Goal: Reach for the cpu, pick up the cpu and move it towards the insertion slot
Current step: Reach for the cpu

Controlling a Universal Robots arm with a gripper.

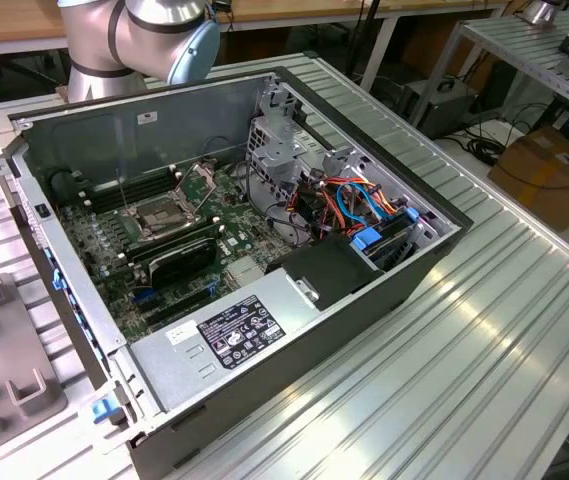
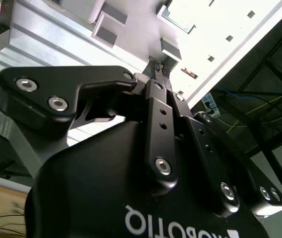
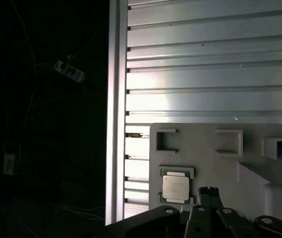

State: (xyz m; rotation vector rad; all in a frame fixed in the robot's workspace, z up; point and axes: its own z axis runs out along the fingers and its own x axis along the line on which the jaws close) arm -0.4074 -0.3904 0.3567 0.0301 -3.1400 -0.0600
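At the exterior view's left a grey fixture plate [image 1: 4, 350] lies on the worktop [image 1: 484, 330]. In the first wrist view its lips cradle the cpu [image 3: 175, 188] flat for pickup, and the hand [image 3: 208, 191] is near it, fingers closed together, empty. Rightward, the insertion slot [image 1: 159, 215] waits inside the case [image 1: 164, 130].

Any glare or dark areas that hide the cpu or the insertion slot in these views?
First wrist view: near black beyond the table, whose slats glare, yet the cpu on its grey plate is evenly lit. Exterior view: bright streaks on the table; the insertion slot is readable. Second wrist view: the dark gripper stands against a washed-out white panel.
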